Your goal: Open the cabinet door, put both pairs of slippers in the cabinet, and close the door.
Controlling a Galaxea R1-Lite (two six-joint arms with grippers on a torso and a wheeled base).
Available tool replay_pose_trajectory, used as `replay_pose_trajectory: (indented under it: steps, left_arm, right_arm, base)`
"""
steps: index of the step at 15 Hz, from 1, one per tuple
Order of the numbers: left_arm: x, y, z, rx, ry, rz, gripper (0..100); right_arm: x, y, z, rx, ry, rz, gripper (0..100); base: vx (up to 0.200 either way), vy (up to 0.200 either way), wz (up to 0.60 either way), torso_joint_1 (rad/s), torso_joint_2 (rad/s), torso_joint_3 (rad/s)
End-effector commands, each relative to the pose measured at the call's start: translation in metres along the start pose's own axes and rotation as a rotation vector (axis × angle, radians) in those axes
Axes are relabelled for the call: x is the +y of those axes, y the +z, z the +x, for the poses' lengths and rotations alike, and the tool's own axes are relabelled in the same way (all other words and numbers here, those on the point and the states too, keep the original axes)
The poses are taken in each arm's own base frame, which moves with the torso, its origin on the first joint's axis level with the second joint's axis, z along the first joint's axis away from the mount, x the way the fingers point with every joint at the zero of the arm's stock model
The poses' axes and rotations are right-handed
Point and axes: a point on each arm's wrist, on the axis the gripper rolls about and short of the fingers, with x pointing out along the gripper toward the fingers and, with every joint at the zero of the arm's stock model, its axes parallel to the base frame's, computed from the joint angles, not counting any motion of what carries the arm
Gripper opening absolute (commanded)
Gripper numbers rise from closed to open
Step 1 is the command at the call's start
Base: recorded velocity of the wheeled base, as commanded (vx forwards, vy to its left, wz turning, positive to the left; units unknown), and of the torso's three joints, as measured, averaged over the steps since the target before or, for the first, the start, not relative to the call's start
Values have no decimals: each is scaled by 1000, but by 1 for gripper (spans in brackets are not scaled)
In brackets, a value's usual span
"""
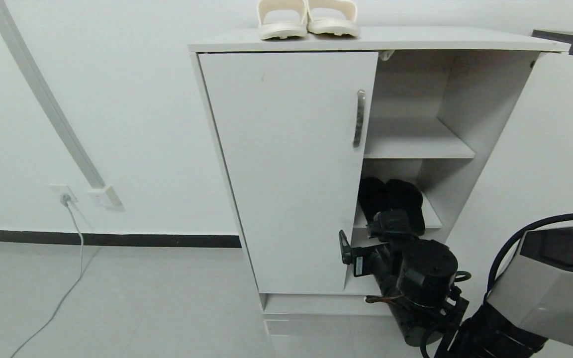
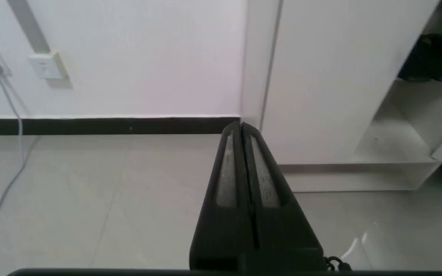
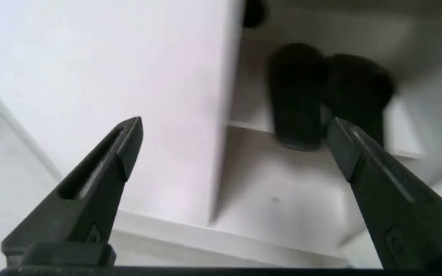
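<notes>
A white cabinet stands against the wall. Its left door is closed and its right door is swung open. A cream pair of slippers rests on the cabinet top. A black pair of slippers lies on the lower inner shelf. My right gripper is open, just in front of that shelf and short of the black slippers, with nothing between its fingers. My left gripper is shut and empty, low over the floor to the left of the cabinet base.
The upper shelf inside is bare. A metal handle sits on the closed door's right edge. A wall socket with a grey cable trailing over the floor is on the left. Open tiled floor lies in front.
</notes>
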Motion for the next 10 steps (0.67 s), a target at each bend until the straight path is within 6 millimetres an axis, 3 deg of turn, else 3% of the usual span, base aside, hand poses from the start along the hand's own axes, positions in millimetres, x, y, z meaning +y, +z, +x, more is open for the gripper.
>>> replay_pose_trajectory:
  steps: [1,4,10]
  left_arm:
    - [0,0,0,1,-2,0,0]
    - [0,0,0,0,0,-1,0]
    - [0,0,0,0,8,-1,0]
  right_arm:
    - [0,-1,0,0,-1,0,100]
    - [-1,-2,-1,6,-2,-6,100]
    - [-13,1,3,-2,-29,-4,100]
  base:
    - [0,200,0,-2,2,2]
    - [0,200,0,5,2,-1]
    - [0,0,0,0,0,0]
